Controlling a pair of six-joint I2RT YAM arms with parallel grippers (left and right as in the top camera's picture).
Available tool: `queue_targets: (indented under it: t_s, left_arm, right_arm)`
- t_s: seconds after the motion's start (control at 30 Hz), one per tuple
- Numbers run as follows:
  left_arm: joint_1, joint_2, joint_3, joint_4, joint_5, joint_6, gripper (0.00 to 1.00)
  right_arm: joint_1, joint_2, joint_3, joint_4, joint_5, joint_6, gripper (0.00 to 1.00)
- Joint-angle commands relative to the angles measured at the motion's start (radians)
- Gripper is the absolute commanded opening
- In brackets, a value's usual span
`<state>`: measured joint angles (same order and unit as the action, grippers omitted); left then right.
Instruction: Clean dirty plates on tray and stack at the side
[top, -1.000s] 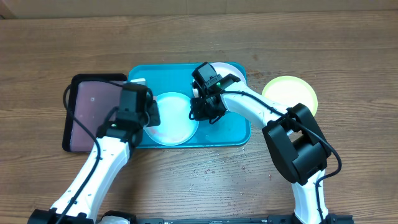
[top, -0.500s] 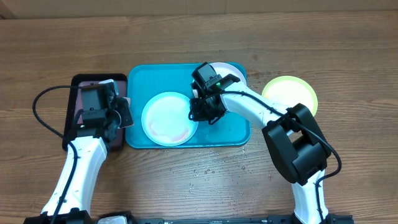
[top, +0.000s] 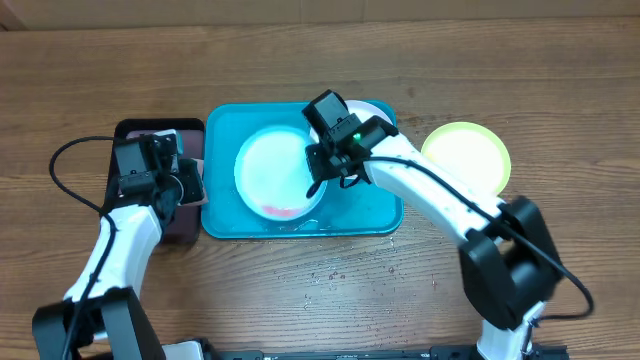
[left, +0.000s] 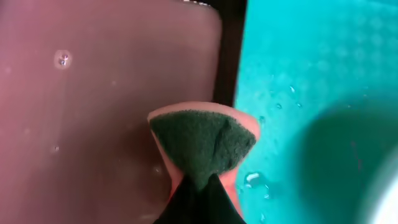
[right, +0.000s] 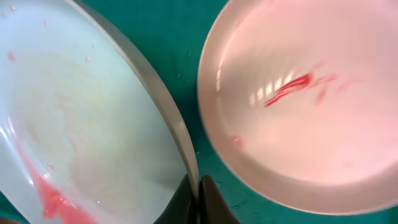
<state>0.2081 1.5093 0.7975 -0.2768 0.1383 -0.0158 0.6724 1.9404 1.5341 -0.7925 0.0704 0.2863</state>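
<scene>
My right gripper (right: 198, 200) is shut on the right rim of the light blue plate (right: 81, 112), which stands tilted over the teal tray (top: 380, 215) with a red smear pooled at its low edge. The white plate (right: 305, 99) lies flat in the tray's far right corner, streaked red. A yellow-green plate (top: 466, 152) rests on the wood to the right of the tray. My left gripper (left: 199, 202) is shut on a sponge (left: 202, 146), green pad facing the camera, above the seam between the two trays.
A black-rimmed tray with a pinkish inside (left: 93, 93) sits against the teal tray's left side, with water drops on it. Drops also dot the wood (top: 330, 272) in front of the teal tray. Brown tabletop lies all around.
The left arm has drawn back left from the light blue plate to the black tray's edge. The right gripper has closed on that plate's rim and tipped it up.
</scene>
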Motion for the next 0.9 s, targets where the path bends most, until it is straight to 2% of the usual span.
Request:
queue_targets:
  t_s: [0.0, 0.17, 0.27, 0.37, 0.43, 0.53, 0.87]
  left_arm:
    - [0.009, 0.034, 0.010, 0.031, 0.046, 0.074, 0.04]
    - [0.010, 0.049, 0.010, 0.054, 0.031, 0.100, 0.05]
    - [0.009, 0.051, 0.010, 0.049, 0.015, 0.099, 0.15]
    - [0.009, 0.051, 0.010, 0.043, 0.016, 0.098, 0.38]
    - [0.009, 0.051, 0.010, 0.042, 0.016, 0.098, 0.44]
    - [0.008, 0.051, 0.010, 0.042, 0.017, 0.098, 0.45]
    - [0.008, 0.055, 0.010, 0.041, 0.017, 0.087, 0.47]
  right_arm:
    - [0.044, -0.053, 0.031, 0.006, 0.264, -0.030, 0.04]
    - [0.117, -0.053, 0.031, 0.007, 0.496, -0.029, 0.04]
    - [0.163, -0.053, 0.031, 0.014, 0.613, -0.029, 0.04]
    - [0.205, -0.053, 0.031, 0.023, 0.727, -0.029, 0.04]
    - [0.229, -0.053, 0.031, 0.029, 0.795, -0.029, 0.04]
    - [0.259, -0.053, 0.031, 0.030, 0.847, -0.029, 0.04]
    - [0.277, -0.053, 0.031, 0.028, 0.850, -0.024, 0.04]
